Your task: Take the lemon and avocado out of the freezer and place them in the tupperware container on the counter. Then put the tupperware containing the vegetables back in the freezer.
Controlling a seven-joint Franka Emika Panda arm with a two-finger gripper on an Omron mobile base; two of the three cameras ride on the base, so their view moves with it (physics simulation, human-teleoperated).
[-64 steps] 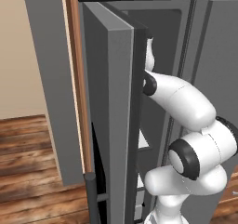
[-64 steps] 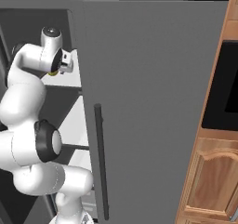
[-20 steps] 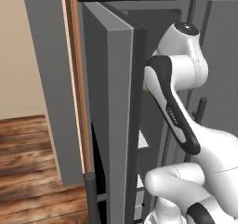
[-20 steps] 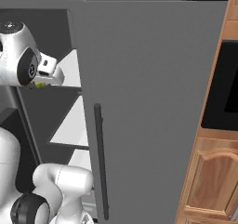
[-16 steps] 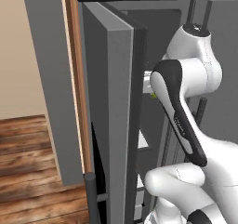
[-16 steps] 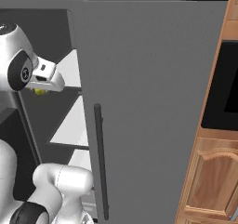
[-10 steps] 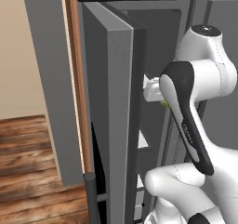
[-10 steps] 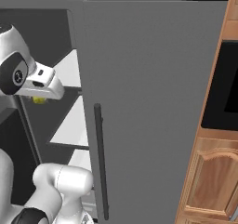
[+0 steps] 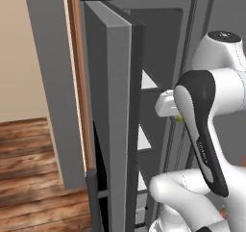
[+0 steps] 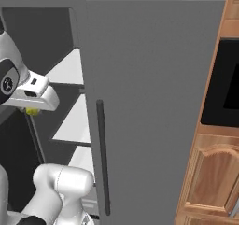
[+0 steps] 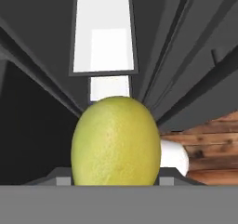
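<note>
One lemon (image 11: 115, 141) in hand (image 10: 31, 111) (clear close-up), freezer (image 10: 149, 102) behind

Beige wall (image 9: 29, 72), wood floor (image 9: 33, 178), wooden cabinets (image 10: 212, 172).

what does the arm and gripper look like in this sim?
Glossy white rounded arm links with dark joint bands; one long black panel down the forearm carries small pale lettering. A black disc at a joint bears a small white logo. The gripper hangs from a boxy white hand with a small dark slot.
</note>
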